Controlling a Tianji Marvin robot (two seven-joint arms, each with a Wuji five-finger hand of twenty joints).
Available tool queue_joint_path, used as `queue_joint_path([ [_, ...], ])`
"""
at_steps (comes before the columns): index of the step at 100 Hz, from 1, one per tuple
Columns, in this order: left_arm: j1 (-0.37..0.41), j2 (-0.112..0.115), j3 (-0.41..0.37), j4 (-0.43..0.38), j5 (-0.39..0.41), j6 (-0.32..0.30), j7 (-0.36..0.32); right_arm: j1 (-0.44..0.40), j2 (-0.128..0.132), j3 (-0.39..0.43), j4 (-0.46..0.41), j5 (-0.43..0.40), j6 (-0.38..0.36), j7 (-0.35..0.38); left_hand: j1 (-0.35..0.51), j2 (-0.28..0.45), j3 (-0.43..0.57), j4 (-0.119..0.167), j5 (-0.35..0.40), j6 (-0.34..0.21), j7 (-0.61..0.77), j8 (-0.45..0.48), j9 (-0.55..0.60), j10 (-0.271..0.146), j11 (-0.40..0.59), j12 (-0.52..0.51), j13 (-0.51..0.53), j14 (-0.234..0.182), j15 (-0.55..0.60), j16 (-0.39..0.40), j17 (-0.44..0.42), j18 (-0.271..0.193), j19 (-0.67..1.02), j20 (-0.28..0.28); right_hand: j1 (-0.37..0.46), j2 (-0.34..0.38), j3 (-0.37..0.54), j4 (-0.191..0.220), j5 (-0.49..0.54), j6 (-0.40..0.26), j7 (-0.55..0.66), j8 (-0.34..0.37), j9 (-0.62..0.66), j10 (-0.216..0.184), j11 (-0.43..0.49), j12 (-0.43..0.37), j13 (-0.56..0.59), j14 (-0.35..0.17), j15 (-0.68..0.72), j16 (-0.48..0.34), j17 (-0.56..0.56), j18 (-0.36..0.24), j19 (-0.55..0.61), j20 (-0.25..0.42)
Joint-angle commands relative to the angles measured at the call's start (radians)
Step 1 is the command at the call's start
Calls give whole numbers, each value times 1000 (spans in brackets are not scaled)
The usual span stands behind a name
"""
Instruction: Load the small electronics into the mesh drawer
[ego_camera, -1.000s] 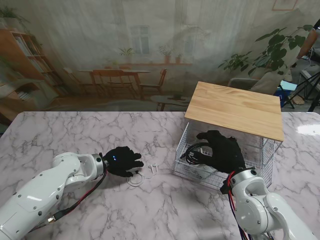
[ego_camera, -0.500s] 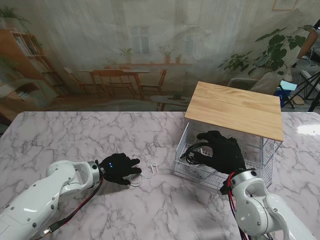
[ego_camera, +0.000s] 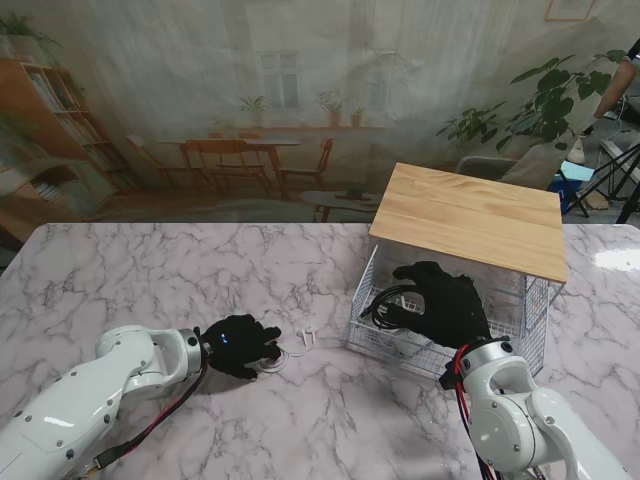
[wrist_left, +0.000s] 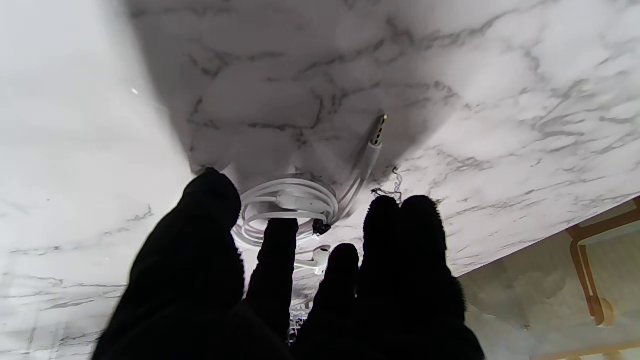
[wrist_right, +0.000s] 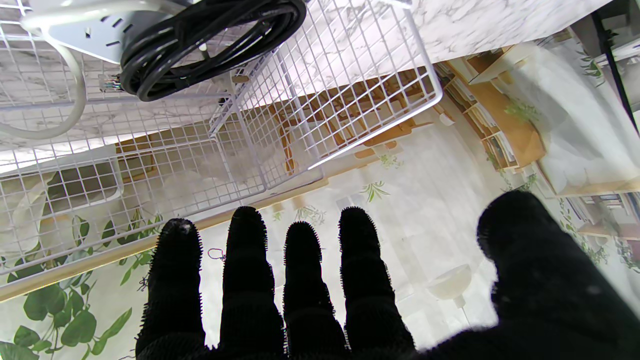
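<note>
A white wire mesh drawer (ego_camera: 375, 338) is seen pulled out toward the robot from beneath a wooden top (ego_camera: 470, 218), on the right side of the marble table (ego_camera: 150, 270). Inside it a coiled black cable (wrist_right: 210, 35) is lying on a white power strip (wrist_right: 85, 30), whose thick white cord (wrist_right: 60, 110) curves across the mesh floor. The right hand (ego_camera: 450, 305) is held over the open drawer, its fingers (wrist_right: 250, 280) spread and extended with nothing gripped. On the bare table to the left of the drawer, a coiled white cable (wrist_left: 287, 205) is found with its metal-tipped plug (wrist_left: 375, 140) pointing away from the coil. The left hand (ego_camera: 238, 345) is lowered onto this coil, with the thumb (wrist_left: 200, 235) at one side and the fingertips (wrist_left: 280, 240) at the other; whether the cable is actually gripped cannot be told. A small white earphone piece (ego_camera: 309, 332) is lying just beside the coil, between it and the drawer.
</note>
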Motion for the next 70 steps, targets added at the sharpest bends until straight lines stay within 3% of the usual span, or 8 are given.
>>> queue_joint_path([
  [1,-1,1,16,23,8,7,-12,-6,-3,-1,2,-2,0,-3,35,-10,45,-12,54,-48,-9,-39,-25,3,26,22,-5,20,35,17,12,-53,34,8,16,33,-12,20,7,-27,7,14,-2,-9,7,9,-6,-6,-72,1,-18,11,-14,9],
  [8,-7,3,27,27,12,9,-11,-7,-3,-1,2,-2,0,-5,64,-52,68,-33,56,-63,115,72,-15,1,35,31,-4,19,34,18,13,-52,37,7,16,33,-11,21,6,-27,7,14,-1,-13,8,9,-6,-6,-72,1,-18,10,-15,9],
  [16,-11,4,36,33,11,10,-12,-8,-3,0,2,-2,-1,-7,101,-84,61,-36,44,-81,246,181,-1,-5,45,39,-5,20,33,18,10,-48,35,7,17,35,-10,21,5,-26,7,14,0,-11,9,10,-6,-5,-72,1,-18,10,-15,9],
  [40,-47,13,96,65,19,1,11,-9,-5,1,3,0,-2,-15,168,-113,57,-26,71,-93,486,325,163,-33,135,94,66,18,43,12,48,-34,49,9,22,38,-6,21,4,-25,7,14,-1,-13,10,10,-6,-6,-72,1,-20,12,-17,9],
  [50,-63,15,120,81,15,-1,32,-11,-5,2,2,1,-3,-17,197,-124,90,-24,95,-76,534,323,298,-67,171,117,192,10,56,3,130,-30,71,3,25,41,-5,20,2,-24,8,14,-3,-14,11,10,-6,-6,-71,1,-20,12,-17,9],
  [52,-67,16,126,86,14,-2,39,-11,-5,3,2,1,-3,-18,194,-127,111,-25,91,-72,549,317,342,-80,171,170,227,4,64,5,155,-31,85,-6,25,41,-5,20,3,-25,8,15,-1,-15,12,10,-6,-7,-71,1,-20,12,-17,9],
  [62,-82,16,147,104,5,-7,67,-13,-6,4,1,5,-3,-20,200,-145,165,-21,89,-98,587,348,586,-127,21,342,369,-21,98,20,262,-37,154,-37,25,42,-5,20,2,-24,9,14,-2,-12,12,10,-6,-6,-71,1,-21,11,-17,9],
  [70,-87,14,154,119,-7,-7,91,-13,-6,4,1,7,-3,-21,209,-155,175,-12,83,-125,597,370,682,-150,-6,371,445,-39,120,28,322,-45,190,-35,25,44,-4,20,1,-24,9,14,-1,-12,12,10,-6,-5,-71,1,-21,11,-18,9],
])
